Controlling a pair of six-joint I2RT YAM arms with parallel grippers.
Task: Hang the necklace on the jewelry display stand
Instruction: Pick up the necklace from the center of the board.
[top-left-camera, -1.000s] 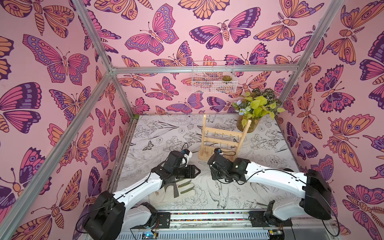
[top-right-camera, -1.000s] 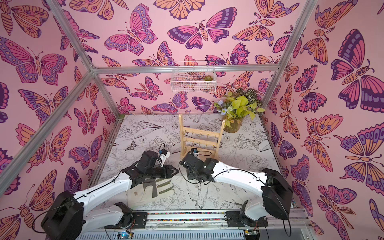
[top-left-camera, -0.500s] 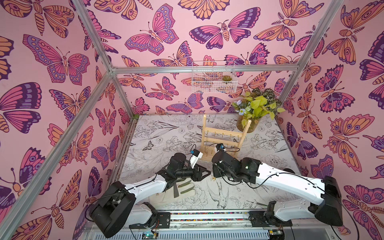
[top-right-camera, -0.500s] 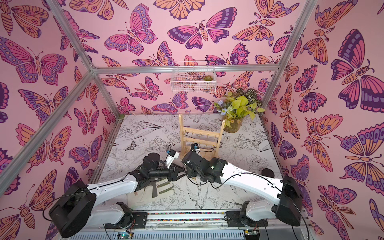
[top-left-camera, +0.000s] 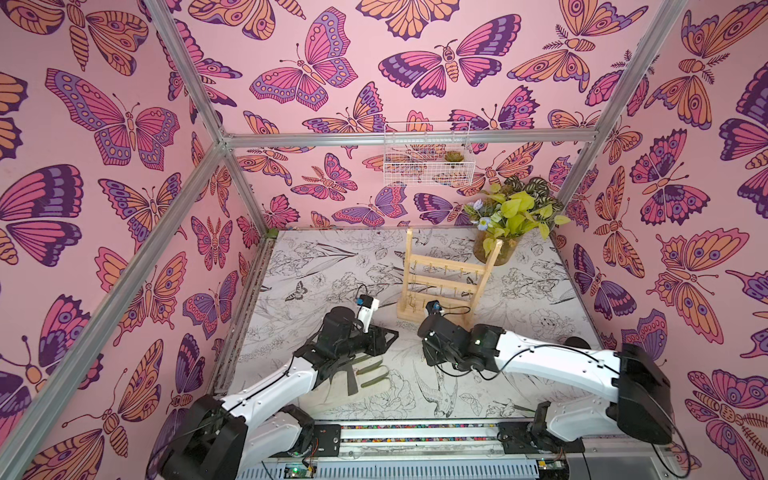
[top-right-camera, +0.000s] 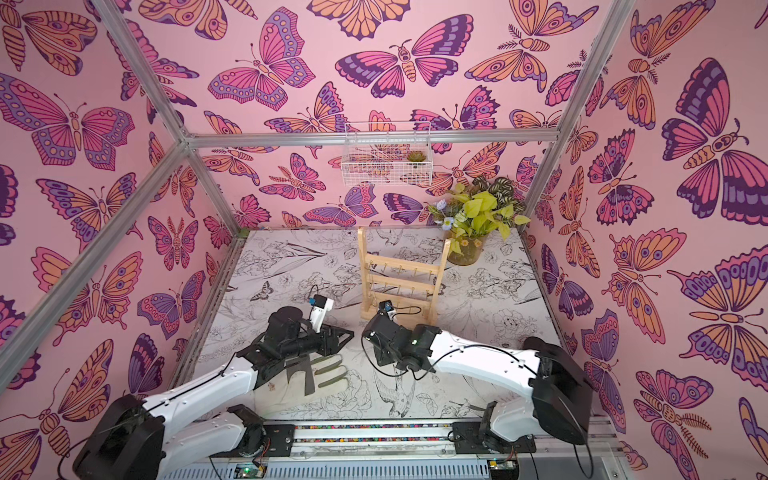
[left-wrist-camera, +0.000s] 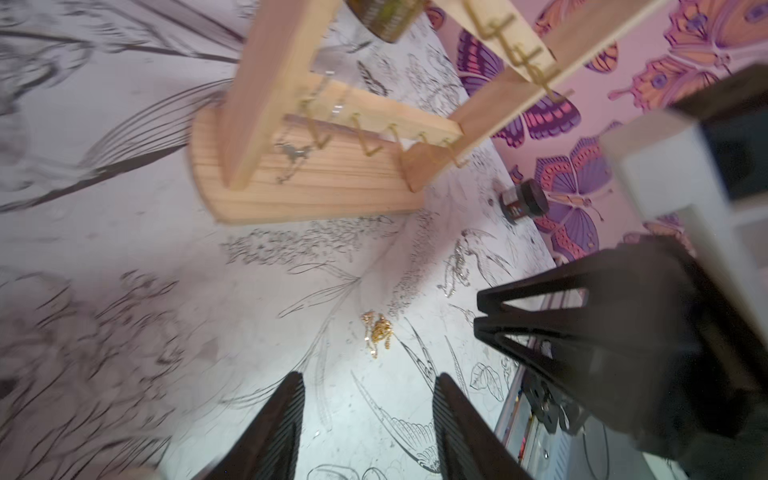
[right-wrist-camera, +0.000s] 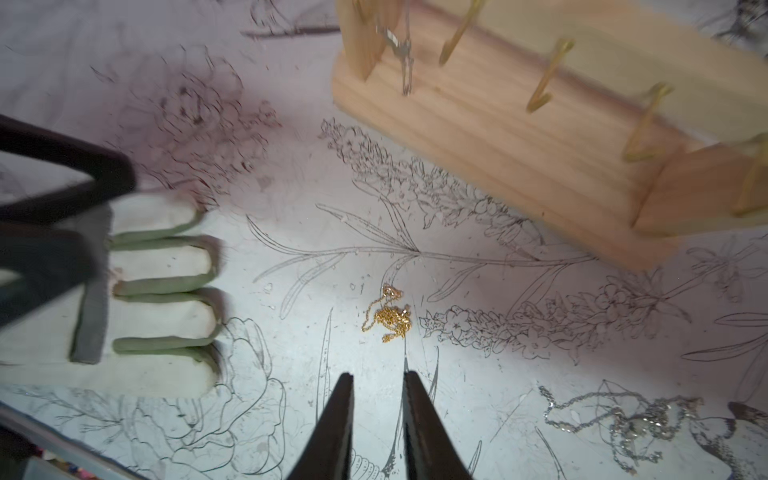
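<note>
The table (top-left-camera: 316, 266) has a white top with drawn flowers. The jewelry display stand (top-left-camera: 442, 286) stands mid-frame, with a plant pot (top-left-camera: 496, 249) just to its upper right and a white glove (top-left-camera: 372, 376) to its lower left. A gold necklace (right-wrist-camera: 388, 318) and a silver chain (right-wrist-camera: 623, 419) lie in little heaps.

Small gold necklace (right-wrist-camera: 388, 318) in a heap on the mat (right-wrist-camera: 478, 374), just beyond the narrowly parted right end effector (right-wrist-camera: 378, 376).

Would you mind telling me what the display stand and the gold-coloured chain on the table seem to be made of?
Display stand: pale, matte wood, grain lines showing; its hooks look like brass-coloured wire. Chain: fine shiny metal links, gold-coloured; solid or plated cannot be told.
</note>
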